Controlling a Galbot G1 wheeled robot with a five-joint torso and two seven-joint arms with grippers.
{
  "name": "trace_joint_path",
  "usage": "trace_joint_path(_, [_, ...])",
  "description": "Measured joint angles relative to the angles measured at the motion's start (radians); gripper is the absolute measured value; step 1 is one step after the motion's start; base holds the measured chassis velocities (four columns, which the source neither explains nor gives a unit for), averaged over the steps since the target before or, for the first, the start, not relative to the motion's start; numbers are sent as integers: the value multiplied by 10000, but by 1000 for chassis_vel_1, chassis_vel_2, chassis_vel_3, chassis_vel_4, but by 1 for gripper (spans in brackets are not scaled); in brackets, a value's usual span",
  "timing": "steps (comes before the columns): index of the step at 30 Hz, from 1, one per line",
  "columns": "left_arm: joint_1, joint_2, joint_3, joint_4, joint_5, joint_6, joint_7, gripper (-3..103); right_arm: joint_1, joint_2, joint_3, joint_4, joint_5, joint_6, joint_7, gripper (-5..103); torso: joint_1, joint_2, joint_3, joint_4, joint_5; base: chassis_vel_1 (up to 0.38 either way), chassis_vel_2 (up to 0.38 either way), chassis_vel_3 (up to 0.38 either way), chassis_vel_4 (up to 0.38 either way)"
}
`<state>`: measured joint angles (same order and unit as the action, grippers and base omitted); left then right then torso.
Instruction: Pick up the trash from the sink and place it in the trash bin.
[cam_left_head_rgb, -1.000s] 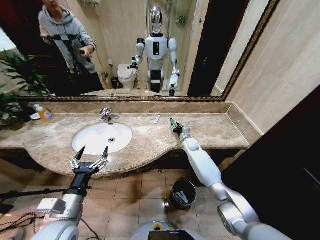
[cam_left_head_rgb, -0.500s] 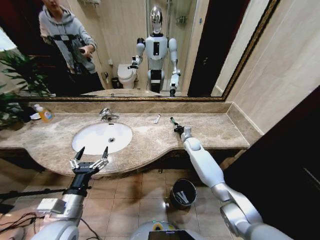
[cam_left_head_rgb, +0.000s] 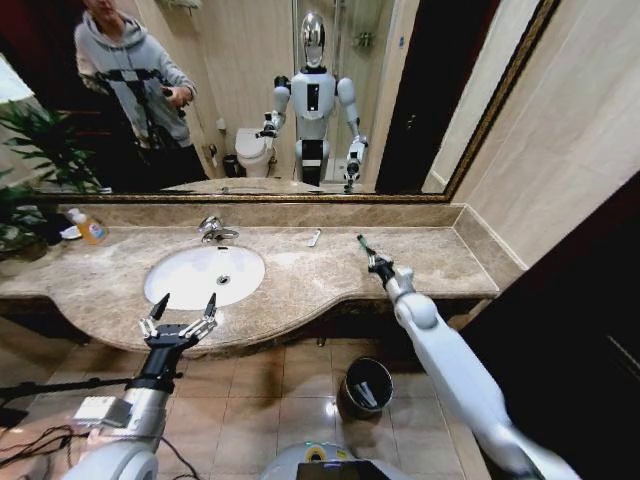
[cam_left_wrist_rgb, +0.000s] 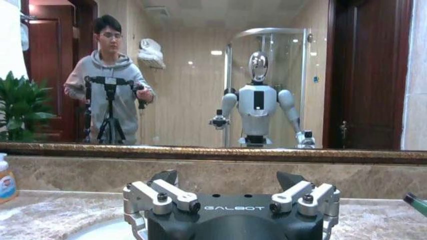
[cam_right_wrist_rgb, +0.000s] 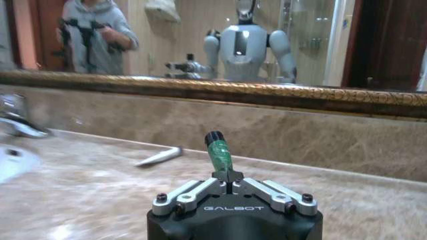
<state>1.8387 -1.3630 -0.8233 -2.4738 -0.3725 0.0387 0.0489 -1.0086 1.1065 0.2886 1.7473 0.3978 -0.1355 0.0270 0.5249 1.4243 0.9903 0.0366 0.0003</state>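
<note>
Head view: nearest, the trash bin (cam_left_head_rgb: 366, 385) is sitting on the floor with something pale inside. The left gripper (cam_left_head_rgb: 180, 316) is hovering spread open at the counter's front edge. The right gripper (cam_left_head_rgb: 376, 262) is pinching the small green bottle (cam_right_wrist_rgb: 218, 150) by its base above the counter; it looks light, soft, probably slippery. A white stick (cam_left_head_rgb: 314, 237) is lying to the right of the sink (cam_left_head_rgb: 165, 281).
</note>
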Motion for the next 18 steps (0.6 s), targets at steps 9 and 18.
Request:
trace_joint_path(9, [0, 2, 0, 0, 0, 0, 2, 100, -3409, 943, 1699, 2018, -674, 828, -113, 0, 0, 0, 0, 0, -1, 0, 0, 0, 0])
trace_joint_path(18, [0, 1, 0, 0, 0, 0, 0, 100, -5467, 2648, 2651, 1354, -1887, 2444, -671, 0, 0, 0, 0, 1, -5, 0, 0, 0, 0])
